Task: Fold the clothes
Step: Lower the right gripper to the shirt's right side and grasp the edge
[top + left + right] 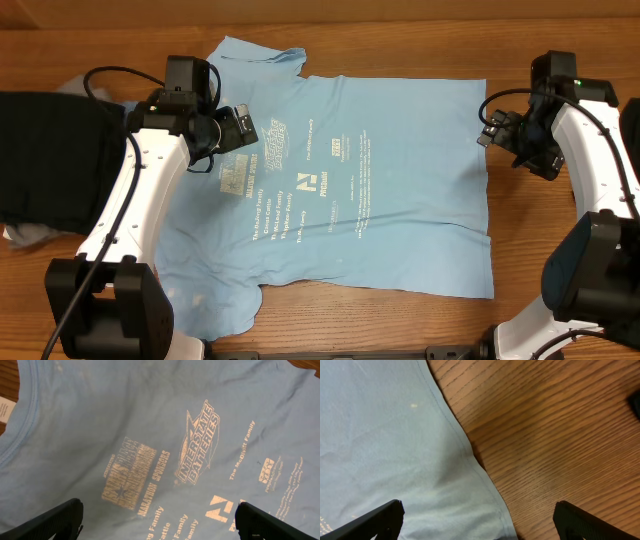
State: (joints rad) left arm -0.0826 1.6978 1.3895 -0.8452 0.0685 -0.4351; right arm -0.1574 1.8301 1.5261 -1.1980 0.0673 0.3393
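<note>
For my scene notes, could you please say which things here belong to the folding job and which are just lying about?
Job: blue T-shirt, spread flat; black clothes and grey cloth piled at left; left gripper and right gripper, both open.
Lying about: dark thing at the far right, cut off by the frame.

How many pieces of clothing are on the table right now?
3 at least: a light blue T-shirt spread flat in the middle, a black garment at the left edge, and grey cloth peeking from under it. More may be hidden there.
</note>
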